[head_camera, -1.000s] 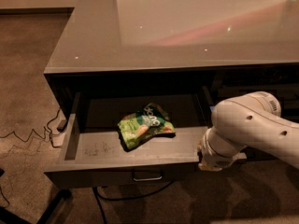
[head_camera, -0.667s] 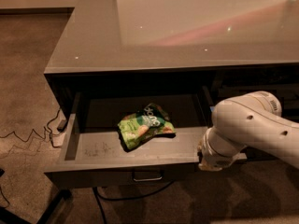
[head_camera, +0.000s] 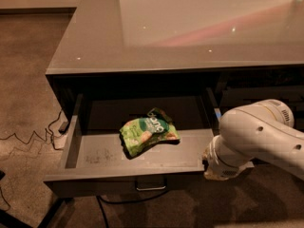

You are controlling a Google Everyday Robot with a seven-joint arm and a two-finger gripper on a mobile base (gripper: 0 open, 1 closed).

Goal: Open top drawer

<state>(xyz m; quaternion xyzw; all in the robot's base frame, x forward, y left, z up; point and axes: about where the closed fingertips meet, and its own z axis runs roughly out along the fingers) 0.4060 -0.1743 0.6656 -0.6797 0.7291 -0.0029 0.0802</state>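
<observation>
- The top drawer (head_camera: 102, 152) is pulled well out from under the grey desk top (head_camera: 180, 32), towards the near side of the scene, with its shallow scuffed tray open to view.
- Its small metal handle (head_camera: 151, 185) sits at the middle of the near front face, below the rim.
- A crumpled green snack bag (head_camera: 148, 136) lies flat in the tray, a little right of centre and apart from the side walls.
- The white arm (head_camera: 266, 137) comes in from the right edge, bends down and to the left, and ends at a thick rounded wrist.
- The gripper (head_camera: 214, 167) is at the right near corner of the drawer, right against the end of the drawer front and well to the right of the handle.
- The wrist covers the gripper, so whether it is spread or pressed together cannot be told.
- A thin dark cable (head_camera: 28, 137) trails over the brown floor (head_camera: 23, 80) to the left of the desk.
</observation>
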